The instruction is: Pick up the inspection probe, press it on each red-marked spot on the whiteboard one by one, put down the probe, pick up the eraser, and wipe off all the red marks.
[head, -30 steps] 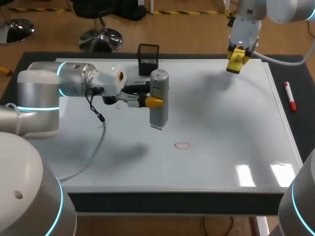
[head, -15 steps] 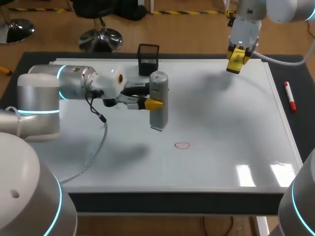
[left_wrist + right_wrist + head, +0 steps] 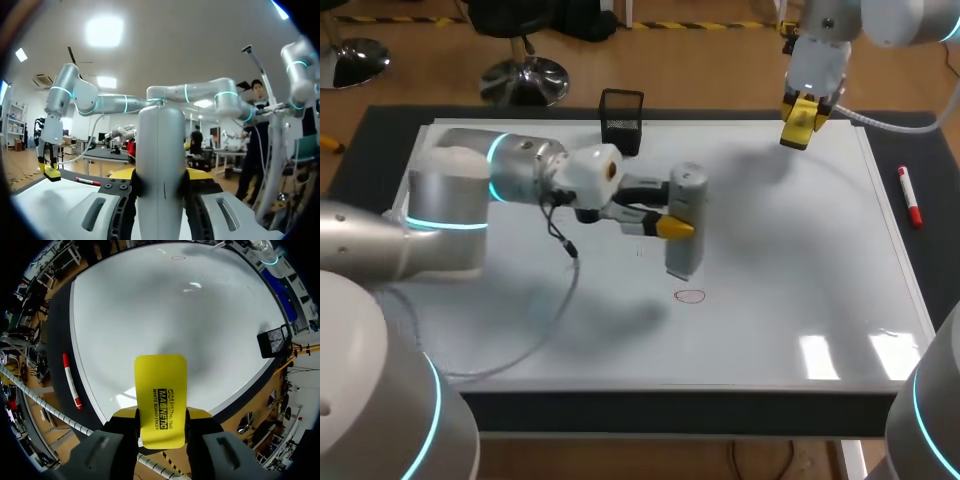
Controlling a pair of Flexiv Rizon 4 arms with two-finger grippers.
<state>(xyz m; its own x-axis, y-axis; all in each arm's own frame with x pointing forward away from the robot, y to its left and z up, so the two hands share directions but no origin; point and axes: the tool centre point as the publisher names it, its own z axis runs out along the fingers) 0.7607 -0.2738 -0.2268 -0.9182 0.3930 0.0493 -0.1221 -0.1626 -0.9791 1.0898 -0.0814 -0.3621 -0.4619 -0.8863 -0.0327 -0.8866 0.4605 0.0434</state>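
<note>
The left end effector (image 3: 672, 212) is clamped on the upright grey cylindrical inspection probe (image 3: 686, 245) over the whiteboard (image 3: 800, 260). The probe's lower end is just beside the small red oval mark (image 3: 690, 296). The right end effector (image 3: 803, 120) grips the flat yellow eraser (image 3: 160, 395) above the board's far right corner. A red marker pen (image 3: 909, 196) lies on the dark worktop (image 3: 925, 150) beside the board.

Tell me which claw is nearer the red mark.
Left. Left claw, gripping the probe, hovers just behind the mark; right claw, holding the eraser, is over the board's far corner.
</note>
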